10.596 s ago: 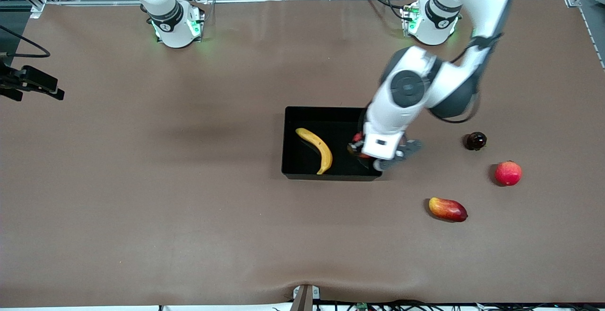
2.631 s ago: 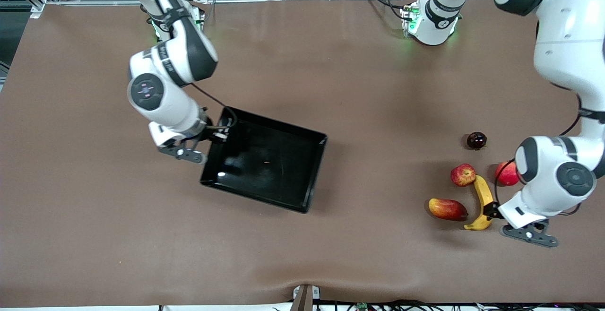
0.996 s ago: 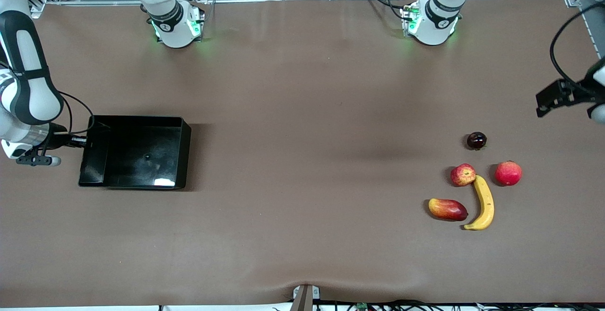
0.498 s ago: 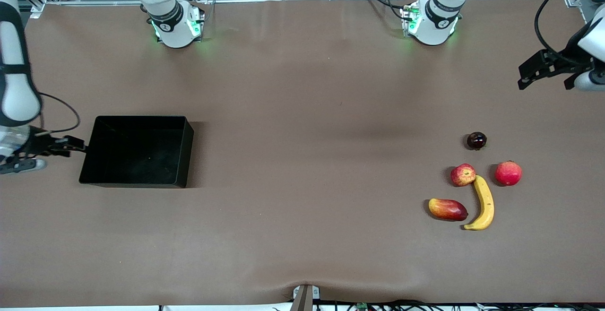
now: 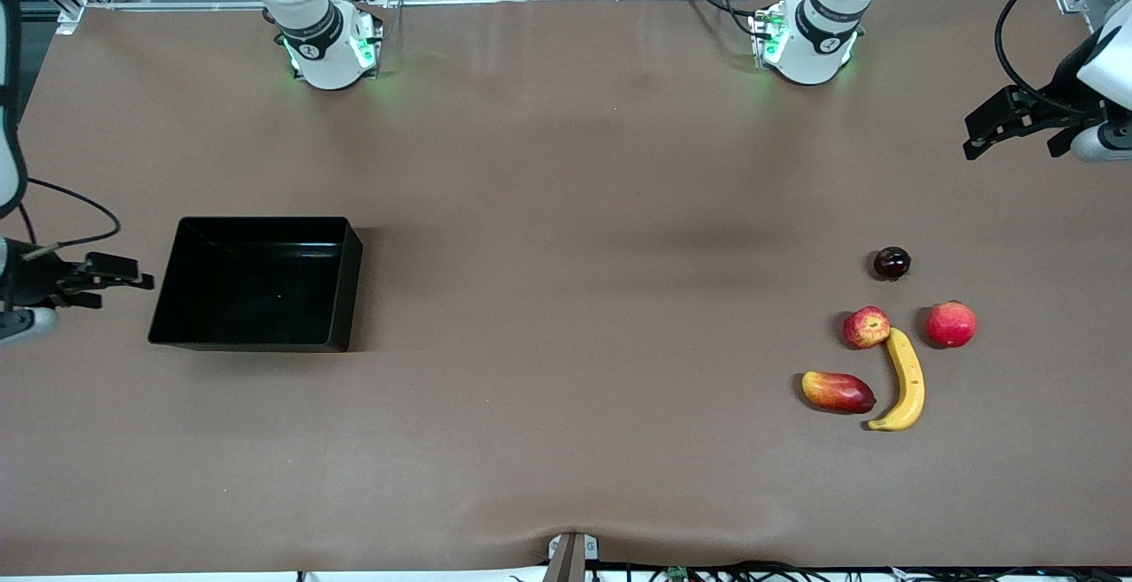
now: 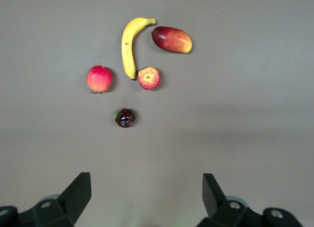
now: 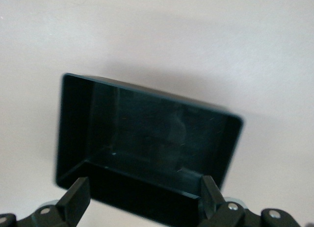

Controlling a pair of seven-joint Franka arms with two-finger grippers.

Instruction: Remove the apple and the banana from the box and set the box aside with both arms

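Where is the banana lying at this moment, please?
The banana lies on the table toward the left arm's end, touching the small apple, with the mango-like fruit beside it.

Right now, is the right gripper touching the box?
Apart. In the front view, bare table shows between the right gripper, jaws open, and the box wall at the right arm's end of the table.
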